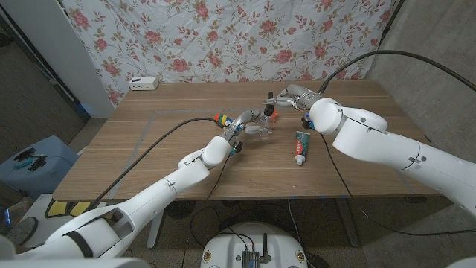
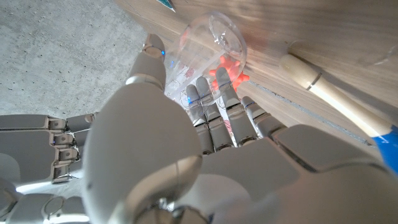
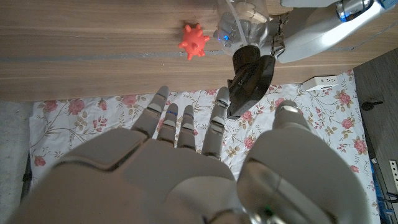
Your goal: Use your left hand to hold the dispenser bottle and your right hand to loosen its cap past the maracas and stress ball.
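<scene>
My left hand (image 1: pixel 239 128) grips the clear dispenser bottle (image 1: pixel 257 128) near the table's middle; its fingers (image 2: pixel 211 118) wrap the clear body (image 2: pixel 211 40). The bottle's black pump cap (image 3: pixel 249 78) points toward my right hand (image 1: pixel 288 97), which hovers just behind it with fingers (image 3: pixel 180 127) spread, holding nothing. The red spiky stress ball (image 1: pixel 269 114) (image 3: pixel 194 40) lies beside the bottle. A colourful maraca (image 1: pixel 219 117) lies to the left of my left hand, its wooden handle (image 2: pixel 320 81) on the table.
A toothpaste tube (image 1: pixel 300 146) lies right of the bottle, below my right forearm. A white power strip (image 1: pixel 143 83) sits at the table's (image 1: pixel 149 164) far left edge. A floral cloth hangs behind.
</scene>
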